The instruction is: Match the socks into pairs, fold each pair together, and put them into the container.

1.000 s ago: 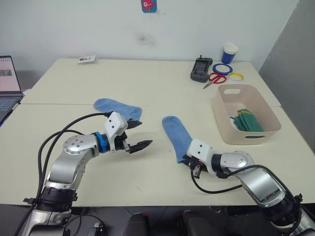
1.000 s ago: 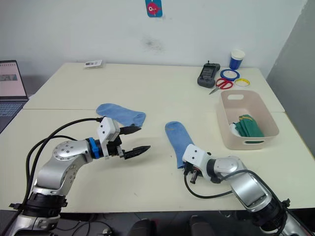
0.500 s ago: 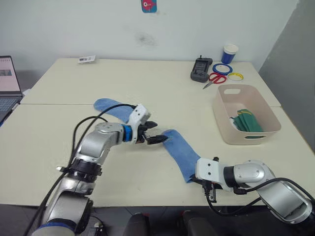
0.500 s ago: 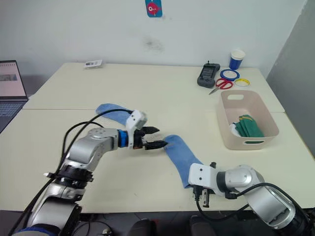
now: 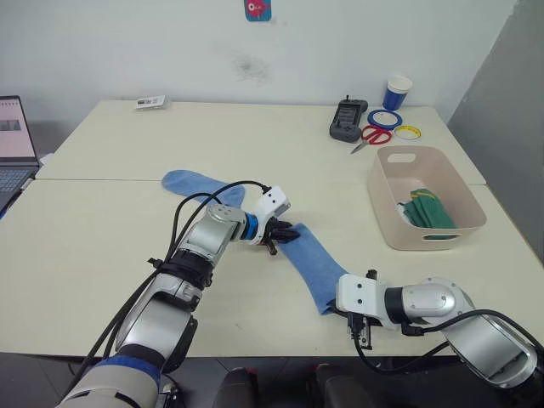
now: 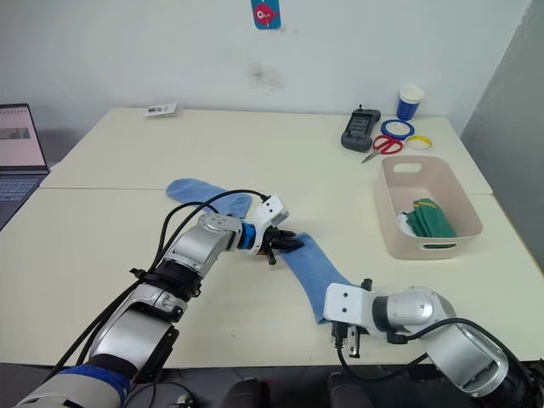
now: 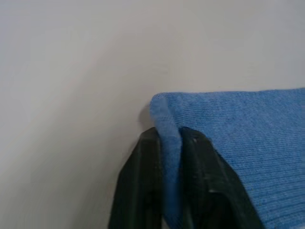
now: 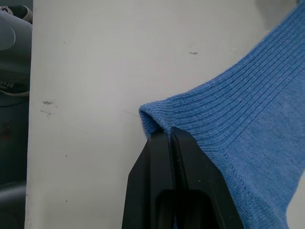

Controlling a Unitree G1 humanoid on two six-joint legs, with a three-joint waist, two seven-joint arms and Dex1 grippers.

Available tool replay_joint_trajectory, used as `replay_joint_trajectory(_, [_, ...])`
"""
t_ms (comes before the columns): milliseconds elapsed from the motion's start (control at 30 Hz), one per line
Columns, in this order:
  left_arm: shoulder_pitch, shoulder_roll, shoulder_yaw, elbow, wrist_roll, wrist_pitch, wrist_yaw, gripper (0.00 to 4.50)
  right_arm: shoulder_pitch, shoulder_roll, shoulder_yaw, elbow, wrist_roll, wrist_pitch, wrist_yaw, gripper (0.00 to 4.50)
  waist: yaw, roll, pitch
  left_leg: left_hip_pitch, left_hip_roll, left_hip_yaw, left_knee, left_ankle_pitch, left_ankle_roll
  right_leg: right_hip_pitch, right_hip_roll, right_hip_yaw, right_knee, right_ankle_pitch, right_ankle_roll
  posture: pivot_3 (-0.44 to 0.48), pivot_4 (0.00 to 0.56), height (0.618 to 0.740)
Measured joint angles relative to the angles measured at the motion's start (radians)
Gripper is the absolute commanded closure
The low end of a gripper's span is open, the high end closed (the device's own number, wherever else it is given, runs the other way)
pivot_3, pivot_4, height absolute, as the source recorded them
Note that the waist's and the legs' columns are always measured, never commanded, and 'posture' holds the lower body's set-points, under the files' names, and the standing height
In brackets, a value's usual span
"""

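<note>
Nearest to us, our right hand [image 5: 330, 308] is pinched shut on the near end of a blue sock [image 5: 308, 263], close to the front edge of the bench [image 5: 102, 255]; the right wrist view shows the two black fingers [image 8: 162, 157] pressed together with the knit edge caught between them. The sock lies stretched flat along the bench, running away from us and to our left. At its far end our left hand [image 5: 282, 234] is closed on it too, and the left wrist view shows a fold of the blue fabric [image 7: 169, 143] squeezed between the two fingers [image 7: 143, 181].

Just beyond the left arm lies the second blue sock [image 5: 191, 183], flat on the bench and apart from the first. Further right stands the tub [image 5: 387, 208], with green socks [image 5: 427, 211] inside it and something white beside them that we cannot make out.

At the far right of the bench we see a dark device [image 5: 348, 119], red-handled scissors [image 5: 371, 136], tape rings [image 5: 380, 117] and a blue paper cup [image 5: 396, 92]. A laptop [image 5: 15, 144] sits at the far left, and a small card [image 5: 150, 103] lies near the wall.
</note>
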Motion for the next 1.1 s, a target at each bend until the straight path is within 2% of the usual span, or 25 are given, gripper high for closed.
replay_joint_trajectory(100, [0.039, 0.025, 0.019, -0.068, -0.003, 0.032, 0.006, 4.47, -0.006, -0.006, -0.016, 0.040, -0.007, -0.104, 0.008, 4.50, -0.004, 0.000, 0.000, 0.001, 0.000, 0.000, 0.000, 0.000, 0.000, 0.000, 0.000, 0.001, 0.000, 0.000, 0.000, 0.000, 0.150, 0.732])
replay_joint_trajectory(233, [0.161, 0.104, 0.081, -0.276, -0.028, 0.163, 0.036, 4.47, -0.072, -0.012, -0.043, 0.156, -0.019, -0.294, 0.042, 4.50, -0.012, 0.000, 0.000, 0.002, 0.002, -0.002, 0.000, 0.000, 0.000, 0.000, 0.001, 0.000, 0.002, 0.000, 0.000, 0.000, 0.150, 0.732])
replay_joint_trajectory(400, [0.279, 0.161, 0.217, -0.493, -0.071, 0.372, 0.154, 4.47, -0.170, 0.018, -0.018, 0.367, -0.067, -0.567, 0.110, 4.50, -0.008, 0.000, 0.000, 0.002, 0.002, -0.002, 0.000, 0.000, 0.000, 0.000, 0.000, 0.000, 0.003, 0.000, 0.000, 0.000, 0.150, 0.732])
replay_joint_trajectory(667, [0.489, 0.180, 0.344, -0.841, -0.153, 0.614, 0.299, 4.47, -0.267, 0.058, 0.040, 0.655, -0.129, -0.950, 0.203, 4.50, -0.001, 0.000, 0.000, 0.002, 0.003, -0.002, 0.000, 0.000, 0.000, 0.000, -0.006, 0.002, 0.004, 0.000, 0.000, 0.000, 0.150, 0.732])
replay_joint_trajectory(767, [0.578, 0.161, 0.372, -0.931, -0.172, 0.683, 0.366, 4.47, -0.284, 0.074, 0.046, 0.718, -0.153, -1.050, 0.221, 4.50, 0.000, 0.000, 0.000, 0.003, 0.003, -0.003, 0.000, 0.000, 0.000, 0.000, -0.006, 0.002, 0.004, 0.000, 0.000, 0.000, 0.150, 0.732])
replay_joint_trajectory(867, [0.638, 0.099, 0.404, -1.025, -0.192, 0.741, 0.437, 4.47, -0.313, 0.110, 0.047, 0.753, -0.156, -1.058, 0.246, 4.50, -0.001, 0.000, 0.000, 0.006, 0.003, -0.003, 0.000, 0.000, 0.000, 0.002, -0.006, 0.003, 0.006, 0.000, 0.000, 0.000, 0.150, 0.732])
replay_joint_trajectory(967, [0.656, 0.071, 0.412, -1.055, -0.205, 0.760, 0.475, 4.50, -0.322, 0.118, 0.047, 0.756, -0.152, -1.045, 0.275, 3.82, 0.001, 0.000, 0.000, 0.007, 0.003, -0.003, 0.000, 0.000, 0.000, 0.003, -0.006, 0.003, 0.006, 0.000, 0.000, 0.000, 0.150, 0.732])
replay_joint_trajectory(1100, [0.681, 0.058, 0.436, -1.063, -0.232, 0.749, 0.494, 3.41, -0.318, 0.097, 0.038, 0.716, -0.133, -0.993, 0.312, 2.38, 0.000, 0.000, 0.000, 0.008, 0.003, -0.002, 0.000, 0.000, 0.000, 0.003, -0.006, 0.003, 0.006, 0.002, -0.005, 0.000, 0.150, 0.732])
